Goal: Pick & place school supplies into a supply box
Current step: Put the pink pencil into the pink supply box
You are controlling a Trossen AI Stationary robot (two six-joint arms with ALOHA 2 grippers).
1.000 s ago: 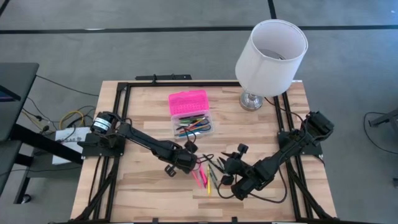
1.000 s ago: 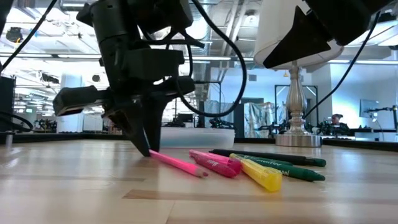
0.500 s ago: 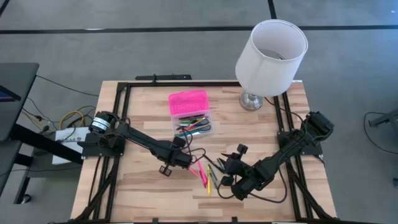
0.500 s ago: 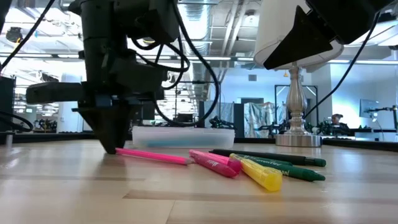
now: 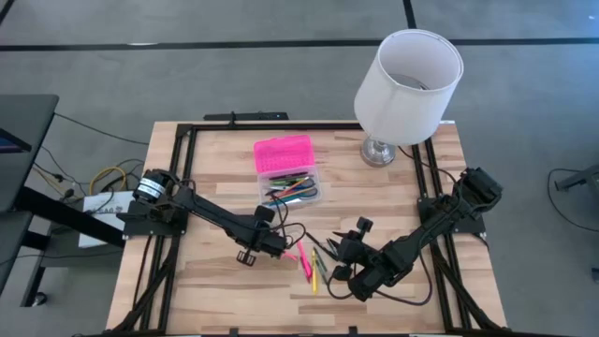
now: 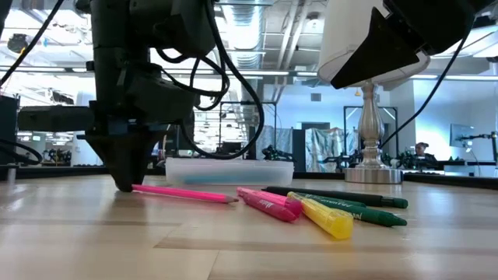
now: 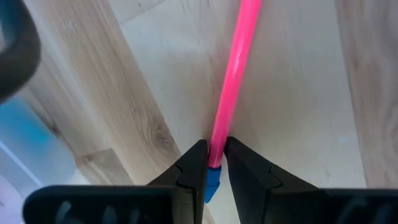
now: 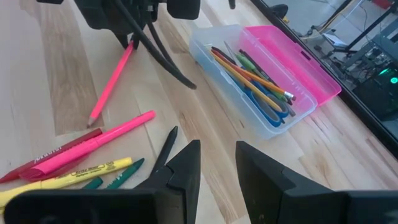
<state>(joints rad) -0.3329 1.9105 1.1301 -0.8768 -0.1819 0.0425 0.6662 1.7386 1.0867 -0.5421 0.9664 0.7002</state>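
The left gripper (image 6: 123, 183) stands low on the table (image 5: 215, 300), its two fingers nearly together and pinching the blunt end of a pink pencil (image 6: 184, 194). The left wrist view shows why the hold looks so: the fingers (image 7: 194, 171) clamp only the last part of the pink pencil (image 7: 231, 81), just above its blue end cap, so the long shaft runs forward, away from the gripper. In the low view the pencil lies almost flat, its sharpened tip close to the wood; whether the tip touches cannot be told. A grip at the end probably lets the arm drag or tilt the pencil away from the other pens before lifting.

The supply box (image 5: 288, 183) lies open near the middle of the table, its pink lid (image 5: 284, 153) folded back toward the far side, and several pencils and pens already rest in the clear base. It sits near the left gripper, so the carry should be short.

The right gripper (image 5: 348, 270) waits over the near right part of the table, fingers apart and empty. Beside it lie the supplies not yet sorted: a pink marker (image 6: 268, 205), a yellow highlighter (image 6: 323, 217) and green pens (image 6: 366, 214), lying close together
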